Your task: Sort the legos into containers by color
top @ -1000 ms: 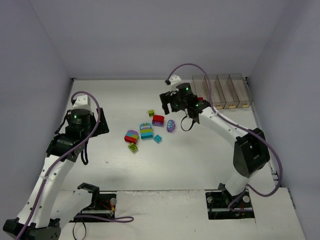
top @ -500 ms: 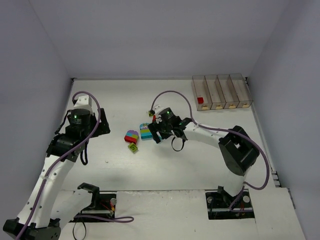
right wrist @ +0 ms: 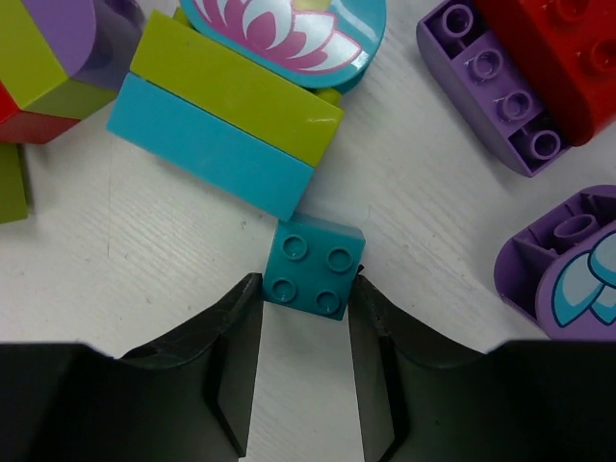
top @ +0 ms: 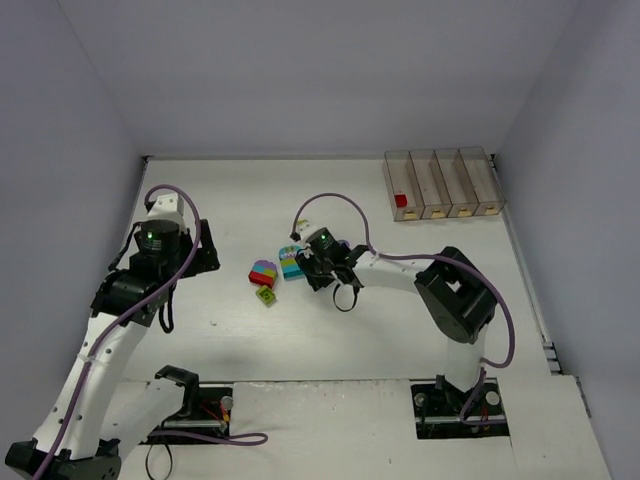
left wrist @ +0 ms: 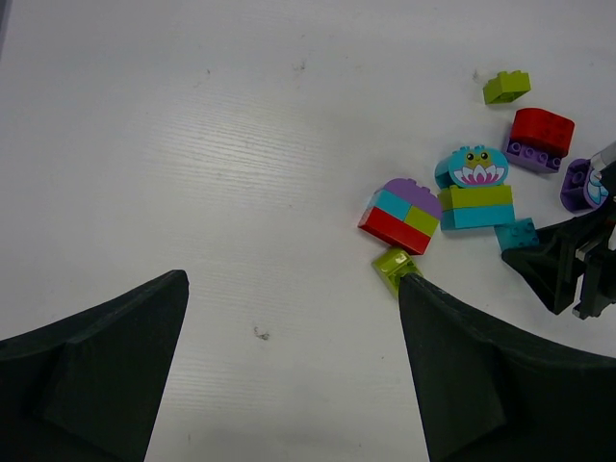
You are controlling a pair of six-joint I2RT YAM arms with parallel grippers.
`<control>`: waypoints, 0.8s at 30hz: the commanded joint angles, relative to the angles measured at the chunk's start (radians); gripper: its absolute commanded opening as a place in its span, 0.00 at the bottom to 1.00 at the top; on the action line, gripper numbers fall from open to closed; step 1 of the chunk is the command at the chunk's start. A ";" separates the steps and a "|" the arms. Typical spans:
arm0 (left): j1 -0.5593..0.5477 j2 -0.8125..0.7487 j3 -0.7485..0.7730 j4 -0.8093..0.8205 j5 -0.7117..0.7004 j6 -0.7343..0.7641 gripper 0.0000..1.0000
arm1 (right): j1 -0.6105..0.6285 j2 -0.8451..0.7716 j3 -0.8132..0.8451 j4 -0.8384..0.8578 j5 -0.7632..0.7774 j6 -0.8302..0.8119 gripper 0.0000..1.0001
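In the right wrist view my right gripper (right wrist: 306, 289) is shut on a small teal lego (right wrist: 313, 268) lying flat on the table, one finger pressing each side. Touching its far corner is a teal-and-lime stack (right wrist: 226, 125) with a flower top. Around it lie a purple brick (right wrist: 486, 87) under a red one (right wrist: 563, 53) and a rounded purple piece (right wrist: 568, 269). Seen from above, the right gripper (top: 318, 268) is low in the pile. My left gripper (left wrist: 294, 284) hangs open over bare table, beside a lime brick (left wrist: 393, 265) and a multicolour stack (left wrist: 399, 214). The containers (top: 440, 185) stand at the back right.
A red brick (top: 401, 201) lies in the leftmost bin. Another small lime brick (left wrist: 502, 87) sits apart at the far side of the pile. The right arm's cable (top: 330, 200) loops above the pile. Grey walls close the table on three sides.
My right arm swung from the bins to the pile, dropped low, and its jaws closed on the small teal lego. A red brick now lies in the leftmost bin. The left arm stayed put.
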 commanded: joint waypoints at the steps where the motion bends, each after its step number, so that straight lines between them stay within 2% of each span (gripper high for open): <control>1: 0.003 -0.010 0.005 0.012 -0.014 0.022 0.84 | -0.020 -0.124 -0.021 0.028 0.155 -0.032 0.00; 5: 0.003 -0.004 0.004 0.025 -0.008 0.021 0.84 | -0.101 -0.206 -0.024 0.017 0.194 -0.057 0.00; 11: 0.003 0.004 0.001 0.034 0.007 0.018 0.84 | -0.430 -0.266 0.051 0.002 0.178 -0.065 0.00; 16: 0.003 0.010 0.001 0.028 0.010 0.018 0.84 | -0.669 -0.157 0.212 -0.003 0.112 -0.052 0.00; 18: 0.003 0.014 0.004 0.028 0.009 0.016 0.84 | -0.724 -0.081 0.285 -0.005 0.091 -0.045 0.03; 24: 0.003 0.031 0.007 0.031 0.009 0.007 0.84 | -0.790 0.119 0.442 -0.029 0.072 -0.040 0.09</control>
